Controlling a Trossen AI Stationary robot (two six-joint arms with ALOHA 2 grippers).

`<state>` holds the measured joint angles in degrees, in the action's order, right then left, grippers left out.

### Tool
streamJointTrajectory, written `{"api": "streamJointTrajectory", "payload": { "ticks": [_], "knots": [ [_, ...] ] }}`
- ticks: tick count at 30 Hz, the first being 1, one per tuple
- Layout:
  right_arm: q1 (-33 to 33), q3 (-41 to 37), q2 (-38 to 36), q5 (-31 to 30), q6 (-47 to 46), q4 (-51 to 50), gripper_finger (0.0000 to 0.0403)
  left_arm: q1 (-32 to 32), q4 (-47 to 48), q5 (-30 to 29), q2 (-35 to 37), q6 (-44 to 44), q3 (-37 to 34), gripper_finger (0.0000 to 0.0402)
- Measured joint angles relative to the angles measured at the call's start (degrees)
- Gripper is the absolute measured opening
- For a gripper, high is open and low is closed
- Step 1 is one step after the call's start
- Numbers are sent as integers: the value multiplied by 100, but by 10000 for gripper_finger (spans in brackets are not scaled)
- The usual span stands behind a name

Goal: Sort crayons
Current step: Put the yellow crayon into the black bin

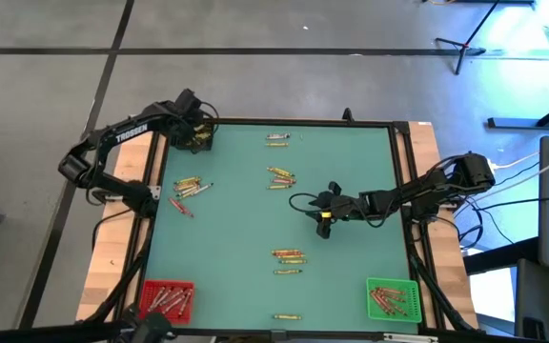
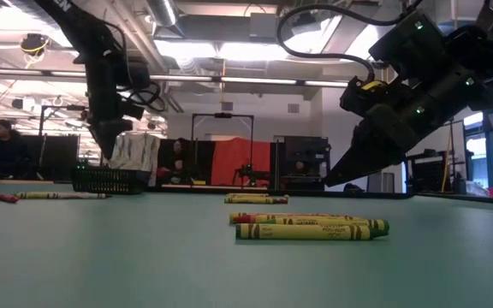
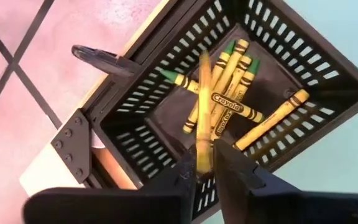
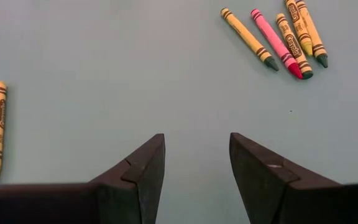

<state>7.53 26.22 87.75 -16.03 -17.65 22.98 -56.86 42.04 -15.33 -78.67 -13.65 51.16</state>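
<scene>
1. Over the black bin at the worktop's far corner, left gripper pinches a yellow crayon loosely.
2. Right gripper hangs mid-worktop, fingers apart, w/ nothing inside.
3. Other crayons lie around.

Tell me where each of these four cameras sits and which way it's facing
High view: overhead, looking straight down on the green table, both arms showing.
Low view: at tabletop height, looking level across crayons into the room; both arms hang in from above.
Left wrist view: on the left arm, looking down into the black bin; left gripper showing.
Right wrist view: on the right arm, facing crayons on the table; right gripper open.
Shared: the black bin also appears in the high view.
</scene>
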Motion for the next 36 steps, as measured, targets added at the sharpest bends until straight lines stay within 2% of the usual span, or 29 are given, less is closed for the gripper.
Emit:
{"api": "streamJointTrajectory", "payload": {
  "ticks": [8,12,16,24,36],
  "knots": [
    [0,0,2,-1,7,-2,176,-12,-137,81,0,-17,63,101],
    [0,0,2,-2,9,-1,176,105,-176,883,0,28,469,123],
    [-1,0,2,-2,12,0,176,410,-494,1682,0,52,815,127],
    [-4,0,2,-2,33,0,176,1136,-1701,2382,-246,54,839,127],
    [-4,0,4,-4,35,2,176,1717,-3154,2578,-1675,-132,839,128]
  ]
}}
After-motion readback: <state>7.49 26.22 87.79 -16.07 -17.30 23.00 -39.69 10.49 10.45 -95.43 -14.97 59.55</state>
